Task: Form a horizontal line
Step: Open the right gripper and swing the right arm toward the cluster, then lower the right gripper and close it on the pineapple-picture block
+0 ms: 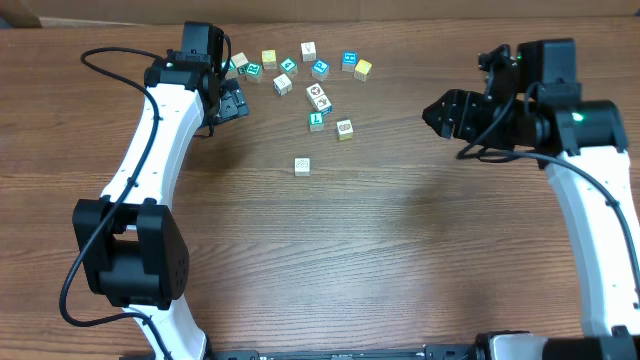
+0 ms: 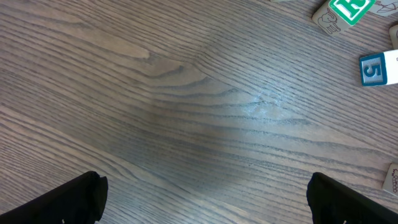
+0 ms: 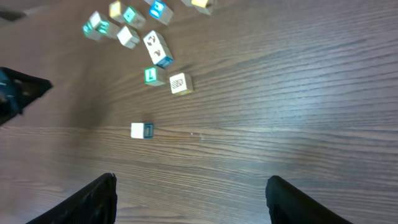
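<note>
No horizontal line of cubes shows; the small picture cubes lie scattered at the table's far middle. One white cube (image 1: pixel 302 166) (image 3: pixel 142 130) sits alone, nearer than the rest. Behind it lie a yellowish cube (image 1: pixel 344 129) (image 3: pixel 179 83), a green-faced cube (image 1: pixel 317 120) (image 3: pixel 154 76) and a white picture cube (image 1: pixel 318 96) (image 3: pixel 157 48). My left gripper (image 1: pixel 232 103) (image 2: pixel 214 205) stands open over bare wood just left of the cluster. My right gripper (image 1: pixel 440 112) (image 3: pixel 193 202) is open and empty, well to the right of the cubes.
Several more cubes spread along the back, among them a blue cube (image 1: pixel 349 61), a yellow cube (image 1: pixel 363 69) and a cream cube (image 1: pixel 240 63). A green-lettered cube (image 2: pixel 348 9) and a blue "5" cube (image 2: pixel 379 68) lie close to my left gripper.
</note>
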Controlling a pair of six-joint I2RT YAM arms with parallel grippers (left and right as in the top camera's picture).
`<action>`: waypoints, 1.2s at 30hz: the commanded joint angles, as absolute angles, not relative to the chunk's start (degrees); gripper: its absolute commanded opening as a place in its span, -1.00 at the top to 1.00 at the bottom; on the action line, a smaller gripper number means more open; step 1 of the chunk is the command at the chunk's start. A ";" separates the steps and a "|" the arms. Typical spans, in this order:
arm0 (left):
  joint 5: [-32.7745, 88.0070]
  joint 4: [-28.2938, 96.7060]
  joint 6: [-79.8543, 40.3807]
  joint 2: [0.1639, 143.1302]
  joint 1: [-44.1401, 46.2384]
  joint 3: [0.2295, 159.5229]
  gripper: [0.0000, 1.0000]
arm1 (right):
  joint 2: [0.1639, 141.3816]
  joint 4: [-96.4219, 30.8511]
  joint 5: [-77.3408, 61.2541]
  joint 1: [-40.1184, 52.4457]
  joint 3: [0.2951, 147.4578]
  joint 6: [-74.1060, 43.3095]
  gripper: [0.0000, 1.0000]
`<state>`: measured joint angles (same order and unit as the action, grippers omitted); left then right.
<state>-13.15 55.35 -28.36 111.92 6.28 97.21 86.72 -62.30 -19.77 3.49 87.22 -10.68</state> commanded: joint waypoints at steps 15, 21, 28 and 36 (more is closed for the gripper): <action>-13.91 55.44 -28.29 112.66 6.39 98.59 -1.00 | 100.51 -53.32 -5.15 16.36 88.51 -10.41 -0.37; -13.91 55.44 -28.29 112.66 6.39 98.59 -0.99 | 105.80 -47.51 3.53 22.06 88.51 -10.41 -0.40; -13.91 55.44 -28.29 112.66 6.39 98.59 -1.00 | 111.22 -39.75 7.03 24.16 88.51 -9.93 -0.57; -13.91 55.44 -28.29 112.66 6.39 98.59 -0.99 | 118.24 -30.52 1.17 24.16 88.49 -7.33 -0.54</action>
<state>-13.13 55.35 -28.36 111.92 6.26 97.23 115.98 -32.23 3.62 24.36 87.22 -9.15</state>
